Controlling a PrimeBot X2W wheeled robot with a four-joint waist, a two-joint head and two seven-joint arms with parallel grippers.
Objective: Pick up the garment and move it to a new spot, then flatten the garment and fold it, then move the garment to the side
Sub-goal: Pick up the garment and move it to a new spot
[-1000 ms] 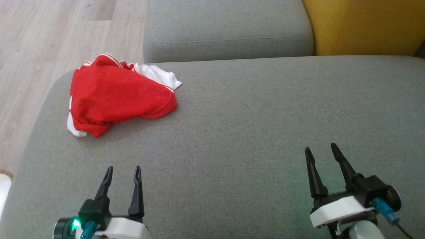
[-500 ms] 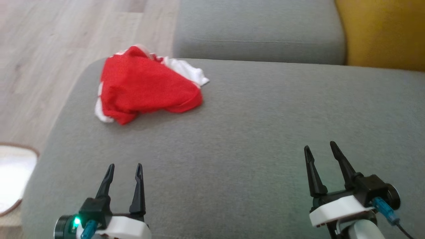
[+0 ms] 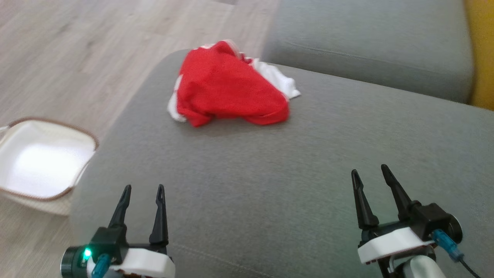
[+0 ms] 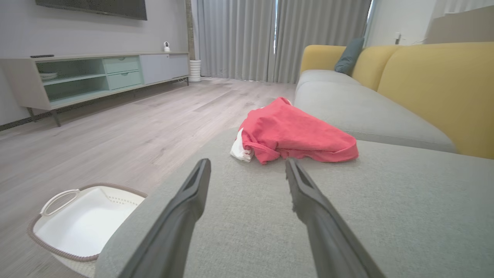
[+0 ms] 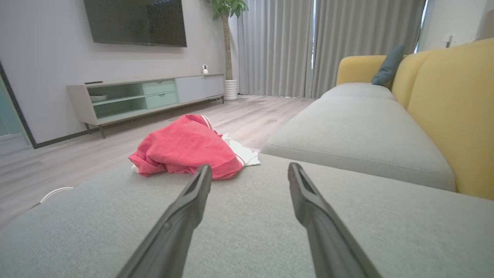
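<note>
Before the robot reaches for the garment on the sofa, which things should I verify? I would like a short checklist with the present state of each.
1. Left gripper open and empty: ok.
2. Right gripper open and empty: ok.
3. Red and white garment lying on the grey seat cushion: ok, bunched near its far left corner.
4. Grippers in contact with the garment: not ok, both are apart from it, on the robot's side.
5. Collar or hem found for a grasp: cannot tell, the cloth is crumpled.
6. White basket out of the way: ok, on the floor left of the cushion.
</note>
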